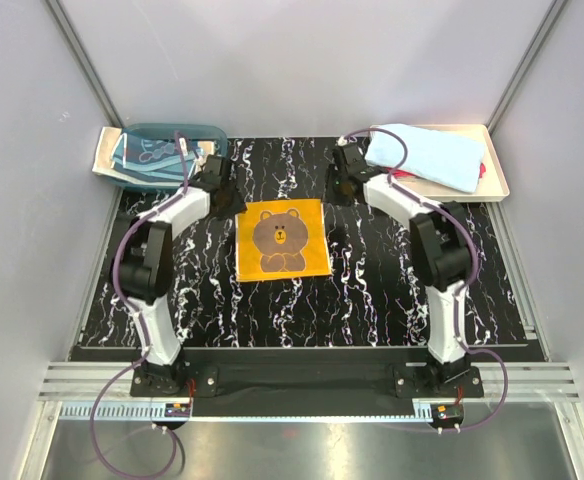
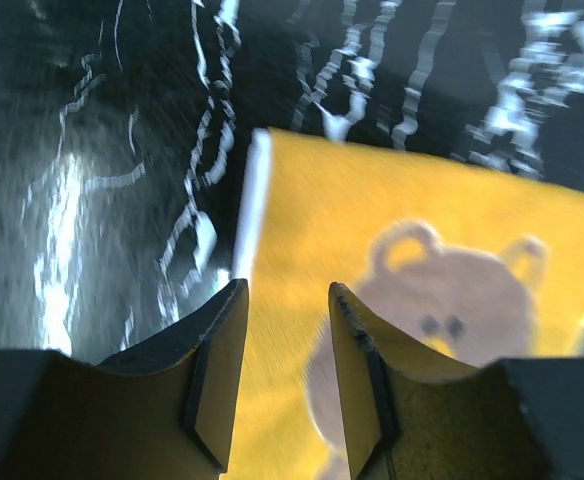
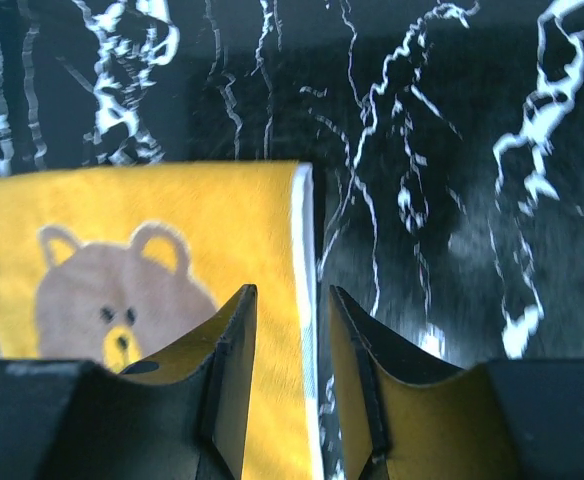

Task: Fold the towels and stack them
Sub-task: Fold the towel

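Note:
The orange-yellow towel with the brown bear [image 1: 282, 240] lies flat and unfolded on the black marbled mat. My left gripper [image 1: 227, 200] is open and empty over the towel's far left corner; the left wrist view shows its jaws [image 2: 287, 300] apart above the towel [image 2: 452, 230] near its white left edge. My right gripper [image 1: 344, 190] is open and empty by the far right corner; the right wrist view shows its jaws [image 3: 292, 300] straddling the towel's [image 3: 172, 210] white right edge. A light blue towel [image 1: 427, 155] lies folded in the cream tray, with a sliver of red cloth [image 1: 483, 170] under it.
A translucent teal basin [image 1: 212, 131] at the back left holds a bluish towel with a cartoon outline [image 1: 152, 155]. The cream tray [image 1: 497, 185] sits at the back right. Grey walls enclose the mat [image 1: 392, 290] on three sides.

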